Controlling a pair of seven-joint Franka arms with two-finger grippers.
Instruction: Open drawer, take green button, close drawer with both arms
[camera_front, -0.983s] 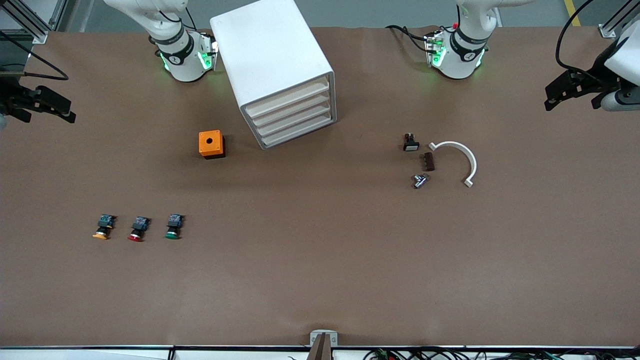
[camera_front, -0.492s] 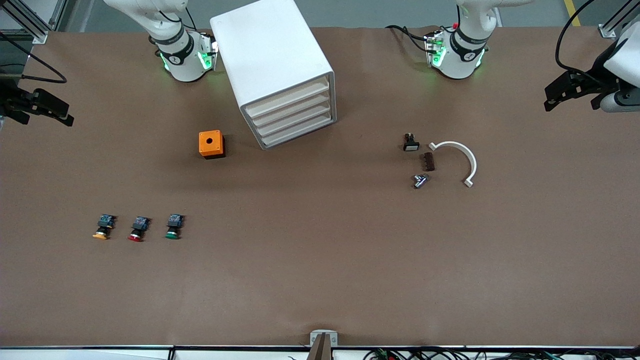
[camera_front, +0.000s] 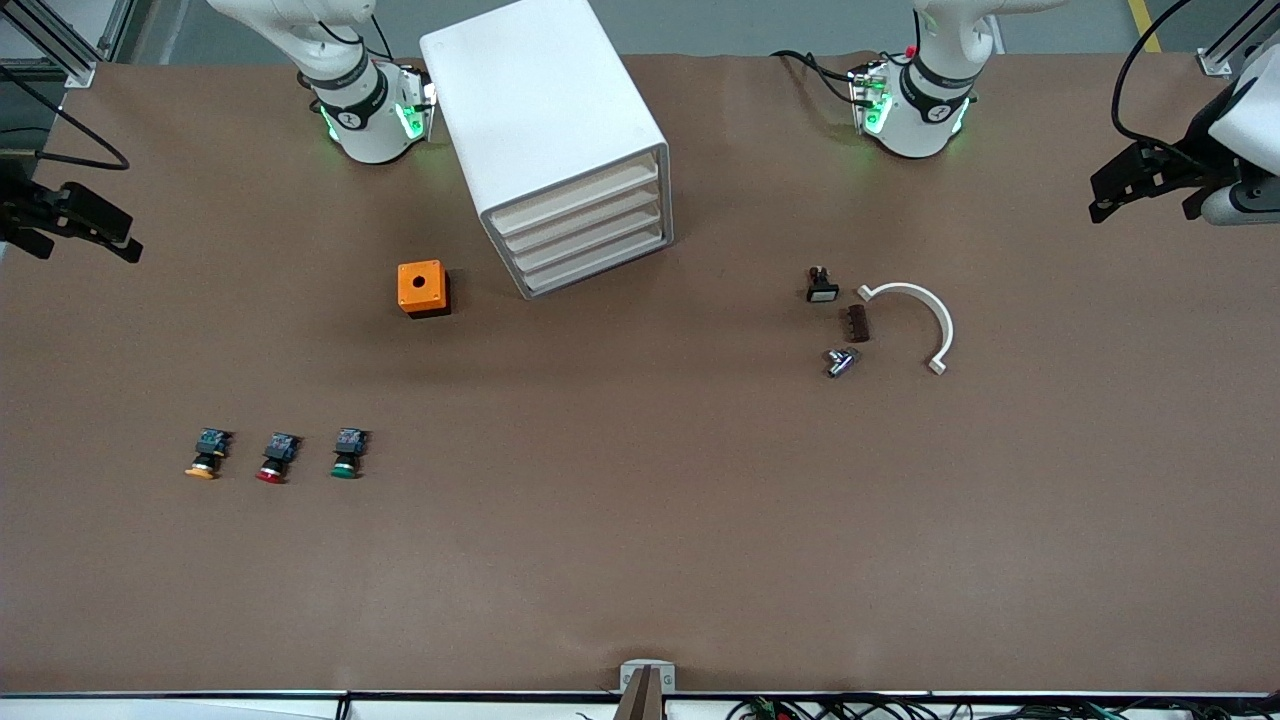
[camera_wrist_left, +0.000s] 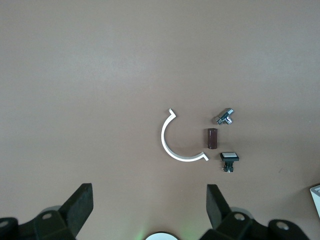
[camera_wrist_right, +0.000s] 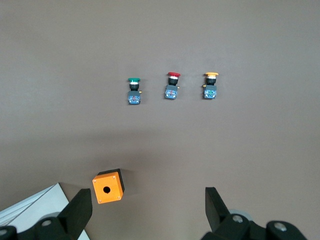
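With all four cream-fronted drawers (camera_front: 590, 232) of white boxy cabinet (camera_front: 545, 130) shut: front view, both grippers spread and empty, left gripper (camera_front: 1140, 185) and right gripper (camera_front: 85, 222) at table ends. Right wrist view: green-capped push-button (camera_wrist_right: 133, 91) beside red one. Approach one drawer front squarely, then pull straight.

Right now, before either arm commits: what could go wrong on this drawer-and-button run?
1. Wrong pick: the green button lies in a row beside the red button and the yellow button, close together.
2. Wrong drawer: the cabinet has four alike drawer fronts, all shut, stacked tight.
3. Long reach: the left tool and the right tool hang open over the table's ends, away from cabinet and buttons.
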